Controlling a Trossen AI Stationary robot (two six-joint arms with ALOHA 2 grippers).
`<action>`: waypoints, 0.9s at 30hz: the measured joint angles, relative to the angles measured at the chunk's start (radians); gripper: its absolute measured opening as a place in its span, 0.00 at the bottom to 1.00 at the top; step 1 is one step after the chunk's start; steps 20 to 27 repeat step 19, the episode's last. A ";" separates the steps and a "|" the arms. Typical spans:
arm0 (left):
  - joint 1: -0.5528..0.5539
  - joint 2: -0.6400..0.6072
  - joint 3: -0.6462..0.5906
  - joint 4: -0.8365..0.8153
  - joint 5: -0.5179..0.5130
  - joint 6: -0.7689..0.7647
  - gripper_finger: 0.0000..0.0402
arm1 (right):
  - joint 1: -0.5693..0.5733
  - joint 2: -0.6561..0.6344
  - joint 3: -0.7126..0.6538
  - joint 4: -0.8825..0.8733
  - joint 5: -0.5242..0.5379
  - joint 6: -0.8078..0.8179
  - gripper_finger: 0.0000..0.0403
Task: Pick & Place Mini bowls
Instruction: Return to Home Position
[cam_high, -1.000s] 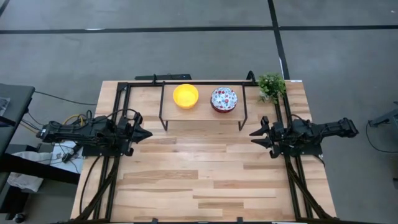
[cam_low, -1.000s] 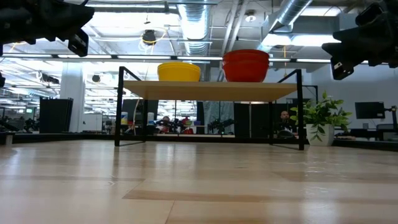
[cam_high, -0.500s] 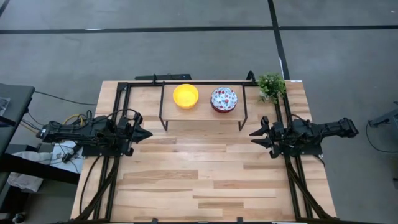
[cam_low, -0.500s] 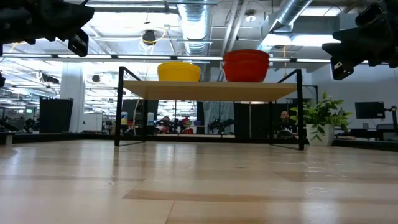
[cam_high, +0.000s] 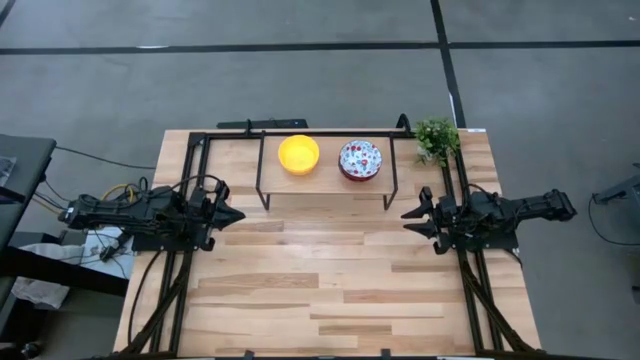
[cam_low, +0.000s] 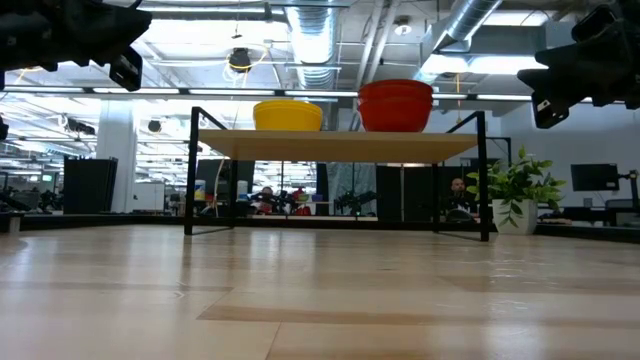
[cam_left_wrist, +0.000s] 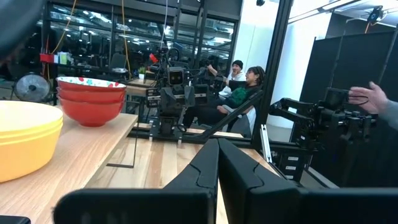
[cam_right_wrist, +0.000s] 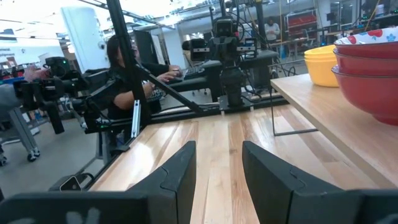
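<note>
Stacked yellow bowls (cam_high: 298, 153) and red bowls (cam_high: 360, 159) share the shelf (cam_high: 325, 182), while the left tool (cam_high: 235, 214) hangs clenched and the right tool (cam_high: 408, 220) released over the surface (cam_high: 330, 285).

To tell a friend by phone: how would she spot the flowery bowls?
Find the black-framed shelf at the table's far edge. Of its two bowl stacks, the flowery stack stands nearer the green plant: red outside, speckled white inside, unlike the yellow stack.

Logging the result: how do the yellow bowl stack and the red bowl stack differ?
The yellow bowl stack is plain yellow and lower; the red bowl stack is red outside, floral white inside, and taller. Yellow sits left of red in the high view. Both rest on the shelf.
</note>
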 joint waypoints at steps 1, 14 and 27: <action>0.000 0.000 0.000 0.000 0.000 0.000 0.02 | 0.000 0.000 0.000 0.000 0.000 0.000 0.30; 0.000 0.000 0.000 0.000 0.000 0.000 0.02 | 0.000 0.000 0.000 0.000 0.000 0.000 0.30; 0.000 0.000 0.000 0.000 0.000 0.000 0.02 | -0.003 0.000 0.000 -0.006 0.000 0.000 0.30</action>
